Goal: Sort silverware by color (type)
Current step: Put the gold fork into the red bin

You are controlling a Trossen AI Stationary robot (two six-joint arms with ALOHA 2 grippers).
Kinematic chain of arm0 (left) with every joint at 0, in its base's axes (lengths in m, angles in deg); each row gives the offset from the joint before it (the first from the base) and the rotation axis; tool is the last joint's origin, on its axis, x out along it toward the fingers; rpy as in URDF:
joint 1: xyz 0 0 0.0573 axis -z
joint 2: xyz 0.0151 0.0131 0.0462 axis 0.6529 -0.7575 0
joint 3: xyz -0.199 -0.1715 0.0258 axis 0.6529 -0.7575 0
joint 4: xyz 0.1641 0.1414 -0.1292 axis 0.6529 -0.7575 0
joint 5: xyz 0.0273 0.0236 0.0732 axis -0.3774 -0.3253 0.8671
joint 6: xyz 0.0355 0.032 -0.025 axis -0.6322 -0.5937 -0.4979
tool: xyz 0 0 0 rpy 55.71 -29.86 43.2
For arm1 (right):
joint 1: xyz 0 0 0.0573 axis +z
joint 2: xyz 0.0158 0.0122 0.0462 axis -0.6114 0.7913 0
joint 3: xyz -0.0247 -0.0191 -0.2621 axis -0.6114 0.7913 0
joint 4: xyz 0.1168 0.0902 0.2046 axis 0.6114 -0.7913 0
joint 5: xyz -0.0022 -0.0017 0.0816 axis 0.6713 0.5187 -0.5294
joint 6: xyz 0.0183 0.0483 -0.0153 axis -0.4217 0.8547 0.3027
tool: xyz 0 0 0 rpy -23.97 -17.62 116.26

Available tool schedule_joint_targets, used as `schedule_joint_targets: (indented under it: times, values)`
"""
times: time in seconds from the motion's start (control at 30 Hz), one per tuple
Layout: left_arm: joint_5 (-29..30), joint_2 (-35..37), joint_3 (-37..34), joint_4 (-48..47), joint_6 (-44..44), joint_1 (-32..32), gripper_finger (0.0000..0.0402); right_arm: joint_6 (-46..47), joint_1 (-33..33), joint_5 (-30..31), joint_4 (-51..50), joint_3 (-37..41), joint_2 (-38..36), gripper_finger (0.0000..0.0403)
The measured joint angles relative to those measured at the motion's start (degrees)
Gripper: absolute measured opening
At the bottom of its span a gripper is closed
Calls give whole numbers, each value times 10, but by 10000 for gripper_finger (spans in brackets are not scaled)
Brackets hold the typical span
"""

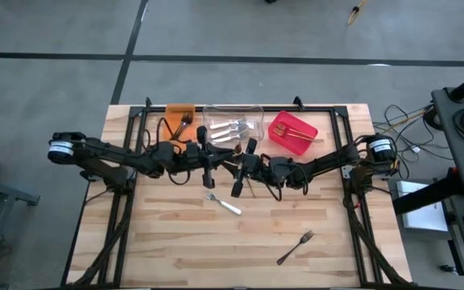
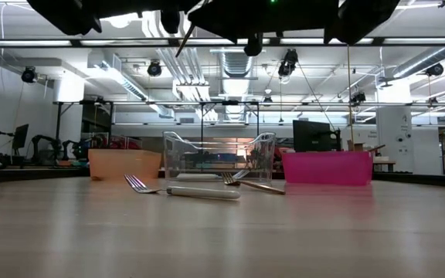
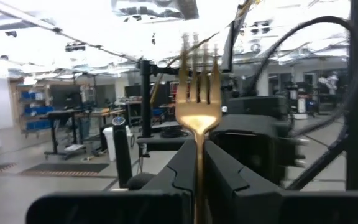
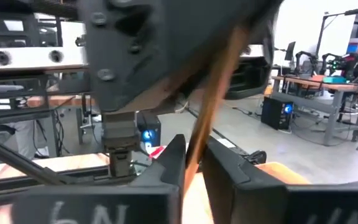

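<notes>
Mostly sorted.
- Orange bin: holds at least 1 dark piece.
- Clear bin: holds several silver pieces, exact count not readable.
- Red bin: holds about 2 gold pieces.

4 pieces not binned:
- Gold fork: up in the air over table centre, mid hand-off by the look of it. Left gripper clamped tight on the handle, tines up. Right gripper pinched in on the same handle from the other side, fingers seemingly touching it. Probably bound for the red bin, just beside the right arm.
- Silver fork: flat on the table, just in front of the 2 grippers. Belongs with the clear bin's lot.
- Second gold fork: flat on the table, under the right gripper. Belongs with the red bin's lot.
- Dark fork: flat near the front right of the table, well apart from everything. Belongs with the orange bin's lot.

Rough judgement: past the halfway mark, 1 drop plus 3 full picks left.

In the way:
- Both arms meet nose to nose in front of the clear bin, so little room there until 1 lets go and backs off.
- Silver fork sits close below the hand-off spot. A dropped gold fork could land on it.
- Bins stand side by side at the back edge with small gaps, so a sloppy release near a shared wall risks the wrong bin.
- Dark fork has nothing near it.
</notes>
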Motion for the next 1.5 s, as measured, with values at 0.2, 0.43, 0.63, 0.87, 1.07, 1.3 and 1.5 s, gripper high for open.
schedule_joint_targets:
  times: [0.2, 0.43, 0.63, 0.87, 1.07, 1.3, 1.5]
  values:
    - [-2, 1, 0, -3, -7, 1, 5, 2, 0, -1, -5, 0, -2, 22]
    - [2, 3, 0, -18, -4, 1, 27, 2, 0, 1, -24, 0, -6, 20]
    - [6, 11, 0, -41, -6, 0, 56, 16, 0, -1, -53, 0, -15, 19]
    - [17, 27, 0, -75, -13, 0, 102, 35, 1, -3, -113, 0, -42, 18]
    - [18, 48, 0, -129, -23, -1, 130, 54, -2, -11, -215, 0, -78, 18]
    - [-38, 75, 0, -241, -72, -3, 139, 102, -46, -224, -491, -15, -146, 18]
    - [-185, 90, 5, -274, -83, -18, 139, 135, -88, -484, -613, -28, -150, 18]
